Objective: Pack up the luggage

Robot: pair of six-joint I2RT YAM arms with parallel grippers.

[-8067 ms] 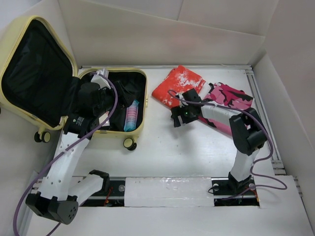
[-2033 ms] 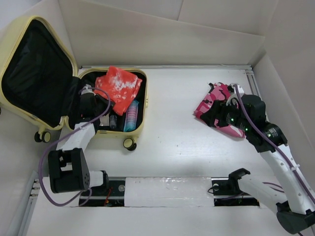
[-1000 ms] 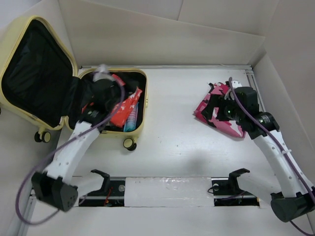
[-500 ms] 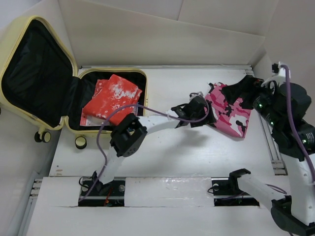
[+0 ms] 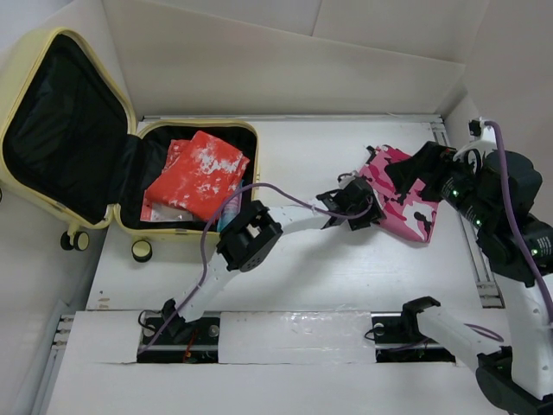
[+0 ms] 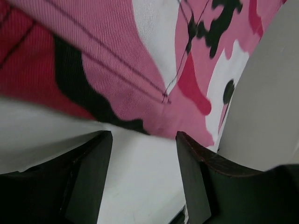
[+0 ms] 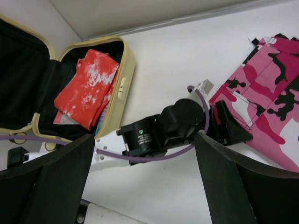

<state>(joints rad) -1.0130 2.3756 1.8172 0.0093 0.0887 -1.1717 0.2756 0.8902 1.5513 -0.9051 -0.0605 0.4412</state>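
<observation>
I see the luggage [image 5: 60,130] lying open at upper left, a red cloth [image 5: 199,173] in its lower half. My left pincer [image 5: 359,212] sits released at the pink camouflage cloth's [image 5: 399,203] edge on the surface [image 5: 328,277]. My right pincer [image 5: 413,186] hangs above it, spread wide and gripping nothing.

No text, brand or number is legible anywhere; the only markings are small printed stickers [image 7: 140,135] on both arms' black housings, their lettering too small to read.
</observation>
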